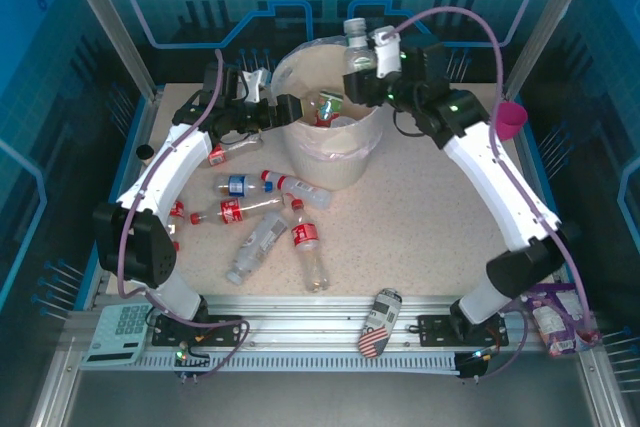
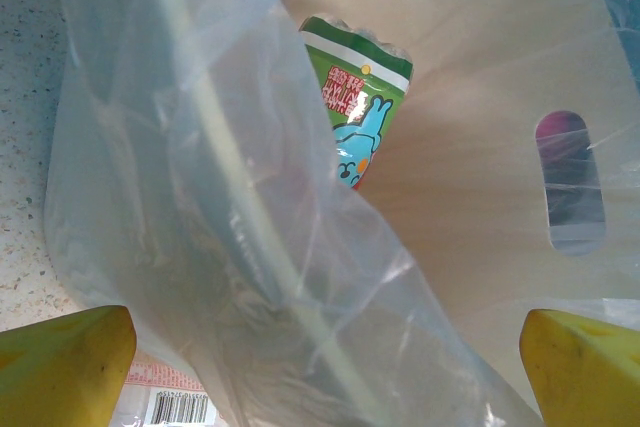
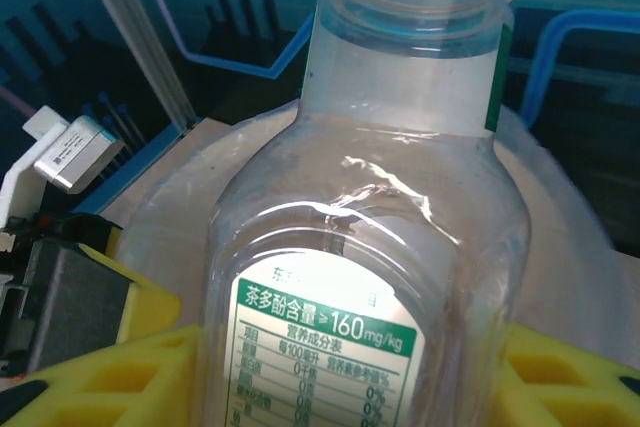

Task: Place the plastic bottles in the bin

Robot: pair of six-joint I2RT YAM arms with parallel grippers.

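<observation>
Right gripper (image 1: 368, 69) pinches clear bottle (image 1: 356, 45) upright, above bin (image 1: 335, 162) far rim; left gripper (image 1: 265, 97) fingers spread beside bin.

The top external camera is looking down from high behind the near edge across the whole table (image 1: 420, 227); both wrist cameras are sitting close against the bin (image 1: 340, 162) (image 2: 480, 127) (image 3: 160, 217), shared by all.

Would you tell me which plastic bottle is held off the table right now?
The clear, green-labelled bottle, clamped in the right gripper over the bin; the other bottles lie on the table or inside the bin.
</observation>
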